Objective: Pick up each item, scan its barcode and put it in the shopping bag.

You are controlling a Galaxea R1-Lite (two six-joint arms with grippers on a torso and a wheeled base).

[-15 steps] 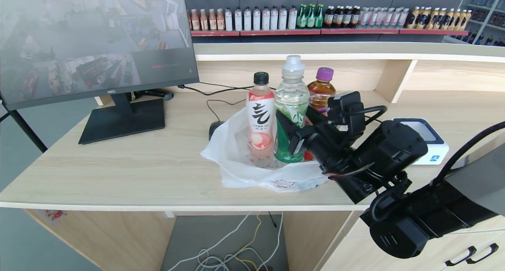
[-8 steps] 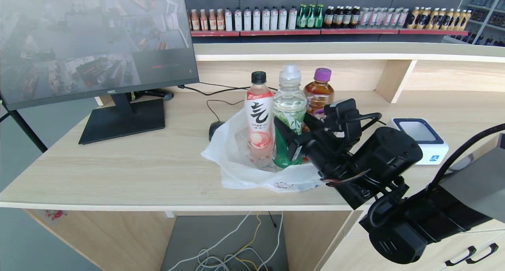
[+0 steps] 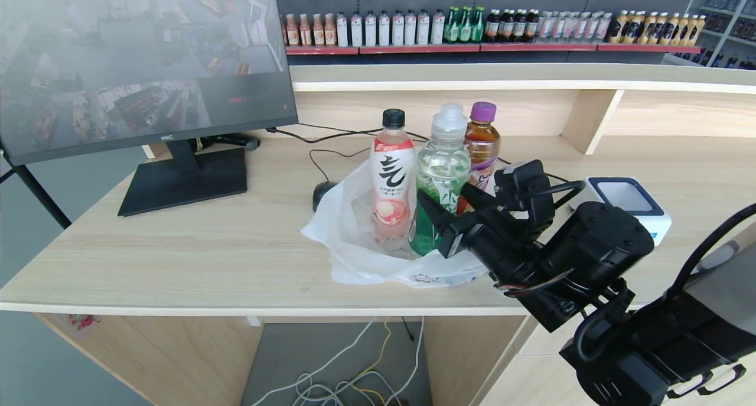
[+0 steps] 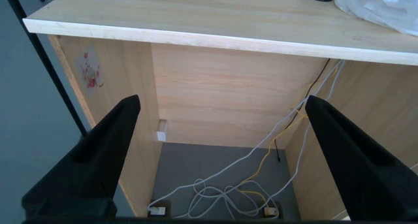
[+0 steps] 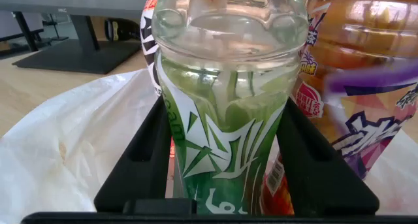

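Right gripper (image 3: 450,204) fingers clasp the green-labelled bottle (image 3: 442,169) at its label; it looks full, heavyish, with slick thin plastic. Left gripper (image 4: 222,105) fingers gape wide.

The right gripper (image 3: 447,206) clasps a leaning green-labelled bottle (image 3: 442,169) inside the white bag (image 3: 354,258) on the counter (image 3: 207,246), between a pink bottle (image 3: 391,175) and a brown bottle (image 3: 483,143).

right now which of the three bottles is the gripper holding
The green-label bottle, between the pink bottle and the brown bottle; the right gripper clamps its label.
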